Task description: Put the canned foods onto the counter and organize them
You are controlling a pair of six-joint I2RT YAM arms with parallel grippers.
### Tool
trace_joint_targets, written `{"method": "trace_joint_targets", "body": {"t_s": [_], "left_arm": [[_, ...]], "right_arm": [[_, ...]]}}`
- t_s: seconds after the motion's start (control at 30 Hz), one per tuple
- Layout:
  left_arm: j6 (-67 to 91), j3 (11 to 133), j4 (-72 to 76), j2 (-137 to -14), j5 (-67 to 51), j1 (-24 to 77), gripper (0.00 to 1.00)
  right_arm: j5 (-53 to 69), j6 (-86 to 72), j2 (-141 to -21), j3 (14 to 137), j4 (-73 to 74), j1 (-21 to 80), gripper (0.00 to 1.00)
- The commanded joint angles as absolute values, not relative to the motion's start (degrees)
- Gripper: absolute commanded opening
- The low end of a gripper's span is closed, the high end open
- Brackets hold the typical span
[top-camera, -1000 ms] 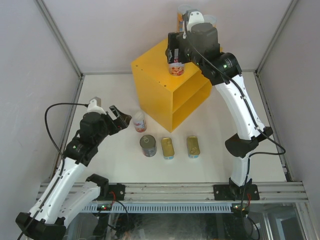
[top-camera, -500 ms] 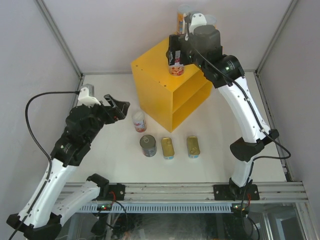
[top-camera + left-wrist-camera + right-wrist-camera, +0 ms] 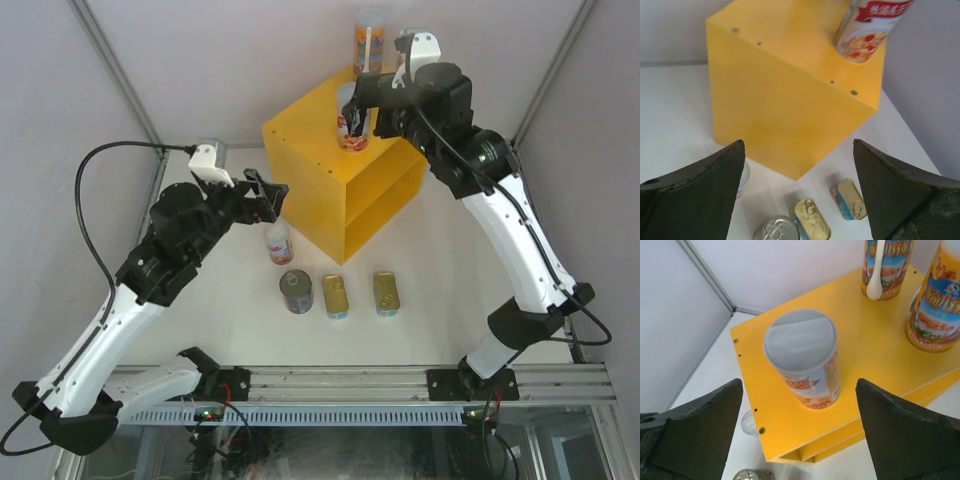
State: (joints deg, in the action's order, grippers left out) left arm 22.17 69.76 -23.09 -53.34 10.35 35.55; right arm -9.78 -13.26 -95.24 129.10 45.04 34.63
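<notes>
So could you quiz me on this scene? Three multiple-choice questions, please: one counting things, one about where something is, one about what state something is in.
1. How many tall cans stand on top of the yellow counter?
A. One
B. Three
C. Five

2. Where is the round tin?
A. On the counter's inner shelf
B. On the counter's top
C. On the white table, beside the flat tins

3. What is the right gripper doing?
A. Open, its fingers on either side of the grey-lidded can, not touching it
B. Clamped on a flat tin
C. Shut tight on nothing

Answers:
1. B: the right wrist view shows three on the yellow top.
2. C: the overhead view shows it on the table next to the flat tins.
3. A: there are gaps between both fingers and the can.
</notes>
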Motion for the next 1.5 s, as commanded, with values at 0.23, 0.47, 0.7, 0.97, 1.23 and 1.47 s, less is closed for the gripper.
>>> {"method": "trace_joint_targets", "body": {"t_s": [0.23,0.47,0.7,0.97,1.23,1.47], "left_arm": [[9.8,82.4,-14.8,-62.0,8.6,42.0,0.92],[6.0,88.2,-14.3,-69.3,10.3,44.9,0.92],[3.9,93.7,-13.3,-76.9,9.9,46.6,0.93],[3.2,99.0,-12.2,-84.3,9.6,46.9,0.93],[2.5,104.2,-13.0,-90.5,11.8,46.9,0.93],[2.8,107.3,-13.7,-94.2,14.8,46.8,0.93]], "right_arm": [[-13.9,-18.5,-78.1,109.2,30.8,39.1,0.91],[-19.5,-20.3,-68.9,98.3,27.3,40.8,0.91],[-21.0,-23.5,-61.8,89.4,25.6,41.1,0.90],[-21.1,-25.2,-56.7,84.1,24.2,41.3,0.90],[-21.0,-24.9,-54.4,82.0,23.8,41.3,0.89],[-20.5,-24.0,-53.5,80.9,23.1,41.2,0.89]]}}
